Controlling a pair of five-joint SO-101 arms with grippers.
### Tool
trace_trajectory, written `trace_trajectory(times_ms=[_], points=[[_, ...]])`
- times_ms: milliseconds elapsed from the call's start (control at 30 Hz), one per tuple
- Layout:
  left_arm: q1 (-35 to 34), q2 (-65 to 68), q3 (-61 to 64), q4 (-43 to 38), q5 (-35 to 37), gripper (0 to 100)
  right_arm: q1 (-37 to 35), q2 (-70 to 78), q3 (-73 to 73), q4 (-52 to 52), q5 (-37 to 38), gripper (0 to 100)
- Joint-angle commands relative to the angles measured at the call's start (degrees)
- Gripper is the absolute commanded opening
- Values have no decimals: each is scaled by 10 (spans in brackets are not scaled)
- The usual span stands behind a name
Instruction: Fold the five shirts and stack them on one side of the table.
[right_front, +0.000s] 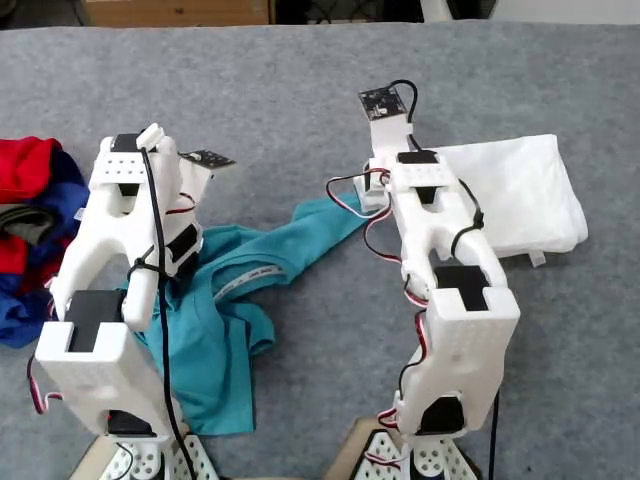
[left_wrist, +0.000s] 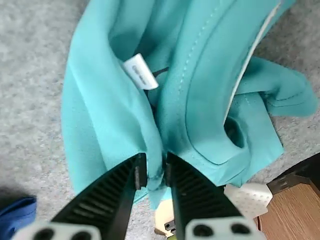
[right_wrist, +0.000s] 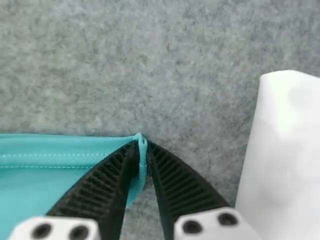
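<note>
Clearly the teal shirt is the one in hand: it lies on the grey table between the two arms, bunched under the left arm and drawn out in a narrow tail towards the right one. The left gripper is closing on a fold of the teal cloth, with the fabric between its black jaws. The right gripper is closed on the very tip of a hemmed edge of the same shirt, just above the table.

One white shirt lies folded on the right side of the table, near the right arm. A heap of red, blue and grey shirts waits at the left edge. By that count, the task looks early: one shirt done, one being worked, the rest untouched.

The shirt is crumpled rather than flat, so the next move probably calls for both arms to pull apart and spread the cloth smooth before any fold. The risk is that so small a pinch at the hem tip slips out.

A small white tag is sewn inside the shirt, and a pale printed band runs along the neckline. The writing on both is too small to read.
</note>
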Motion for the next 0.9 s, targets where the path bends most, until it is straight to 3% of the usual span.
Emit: trace_trajectory(times_ms=[0,400,567,767,867], points=[[-5,-3,-21,4,3,83,13,1,-27,-10,1,14],[-25,-10,-27,10,6,29,13,0,-27,-10,1,14],[-56,-82,-27,10,1,29,17,-7,-37,2,-1,14],[-62,-239,-84,10,-18,29,4,-92,-175,173,-40,14],[-64,-301,-143,9,12,29,2,-161,-286,267,-35,14]])
